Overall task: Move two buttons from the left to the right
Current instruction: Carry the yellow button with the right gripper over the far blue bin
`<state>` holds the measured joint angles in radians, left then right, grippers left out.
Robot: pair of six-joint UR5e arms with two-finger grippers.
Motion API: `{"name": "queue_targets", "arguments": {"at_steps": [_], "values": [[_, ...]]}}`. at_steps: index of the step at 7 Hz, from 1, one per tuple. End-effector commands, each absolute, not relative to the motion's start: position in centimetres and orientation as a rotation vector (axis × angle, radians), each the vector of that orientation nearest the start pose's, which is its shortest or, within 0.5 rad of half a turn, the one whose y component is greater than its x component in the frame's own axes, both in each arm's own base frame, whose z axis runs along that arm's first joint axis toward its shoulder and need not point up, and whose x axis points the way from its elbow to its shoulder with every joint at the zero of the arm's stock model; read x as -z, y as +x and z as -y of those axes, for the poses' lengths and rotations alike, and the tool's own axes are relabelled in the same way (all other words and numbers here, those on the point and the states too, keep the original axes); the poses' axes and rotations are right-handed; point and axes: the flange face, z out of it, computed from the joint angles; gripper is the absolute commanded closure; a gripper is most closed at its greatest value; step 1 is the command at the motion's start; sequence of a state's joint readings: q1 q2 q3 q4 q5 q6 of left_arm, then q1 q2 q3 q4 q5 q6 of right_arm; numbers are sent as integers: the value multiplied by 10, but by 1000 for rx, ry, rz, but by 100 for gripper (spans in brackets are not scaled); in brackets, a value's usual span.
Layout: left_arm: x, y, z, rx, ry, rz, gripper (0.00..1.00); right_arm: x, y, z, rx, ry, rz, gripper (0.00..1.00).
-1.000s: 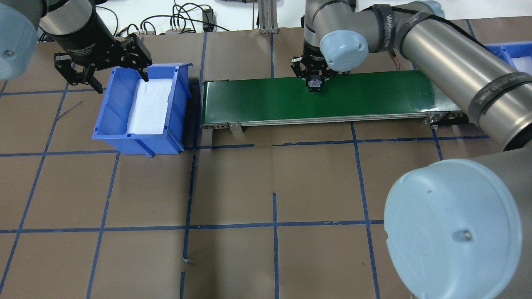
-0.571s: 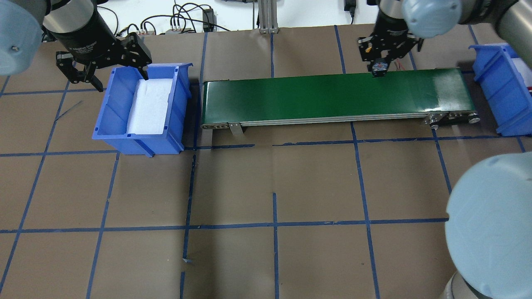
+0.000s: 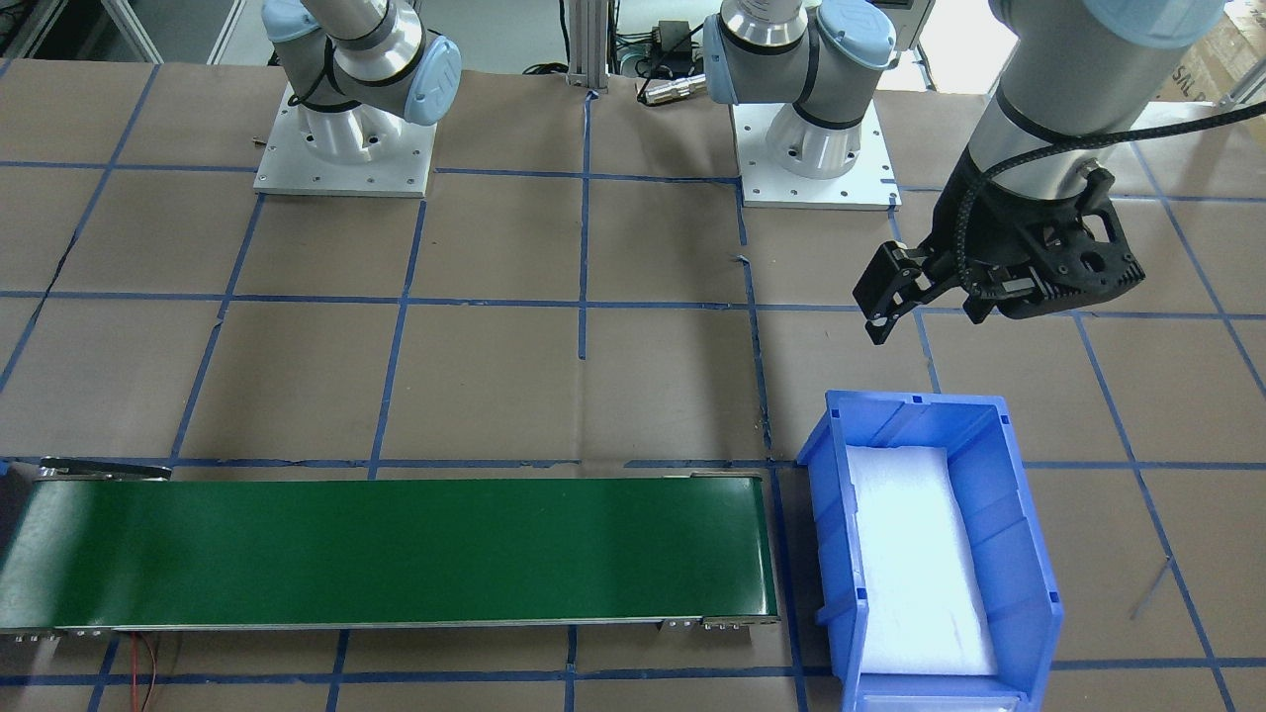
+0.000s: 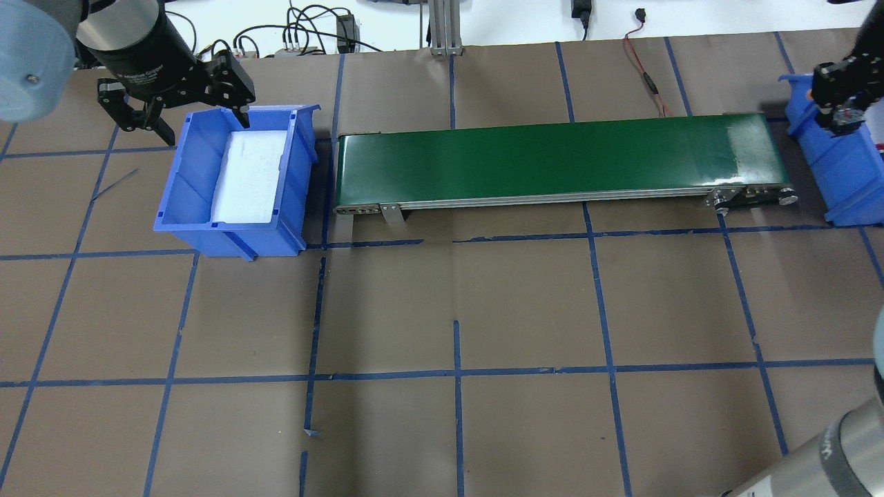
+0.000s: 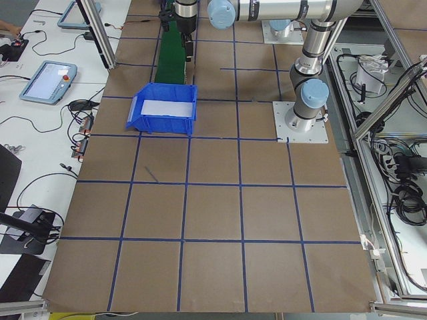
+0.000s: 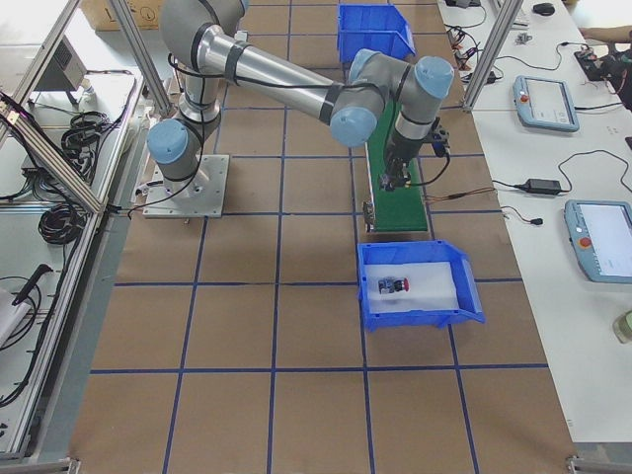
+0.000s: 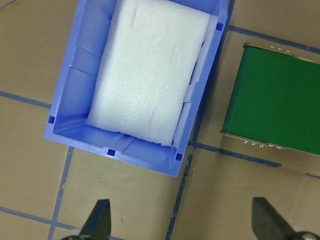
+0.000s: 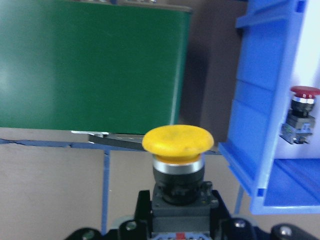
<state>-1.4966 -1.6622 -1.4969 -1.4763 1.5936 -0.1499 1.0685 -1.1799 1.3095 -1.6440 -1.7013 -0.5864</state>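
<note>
Yellow button point(image 8: 177, 145) is clamped by its dark body in the right gripper point(image 4: 841, 114), hanging at the belt-side wall of the right bin point(image 4: 846, 197) and not yet over the white padding. Red button point(image 8: 301, 112) already lies inside that bin, so this looks like the second and last delivery! Next, I'd say: carry on over the wall, come down clear of the red one, then let go. A second ago this gripper was over the middle of the green belt point(image 4: 552, 159); it has swept right along it. Left gripper point(image 7: 182, 222), fingers spread and empty, has hardly moved beside the left bin point(image 4: 183, 179).
</note>
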Motion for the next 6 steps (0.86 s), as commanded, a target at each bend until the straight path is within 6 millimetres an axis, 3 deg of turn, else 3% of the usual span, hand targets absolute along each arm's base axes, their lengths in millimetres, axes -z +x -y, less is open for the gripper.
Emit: {"name": "queue_targets", "arguments": {"at_steps": [1,2,4,6], "values": [[-487,-91,547,125,-319,-3104,0,-412,-304,592,-164,-104,-3225,96],[-488,-91,546,128,-321,-3102,0,-419,-323,592,-141,-90,-3237,96],[-489,-90,546,130,-324,-3098,0,-372,-356,640,-86,-122,-3206,96],[-495,-98,544,176,-324,-3097,0,-351,-379,681,-36,-153,-3200,96]]}}
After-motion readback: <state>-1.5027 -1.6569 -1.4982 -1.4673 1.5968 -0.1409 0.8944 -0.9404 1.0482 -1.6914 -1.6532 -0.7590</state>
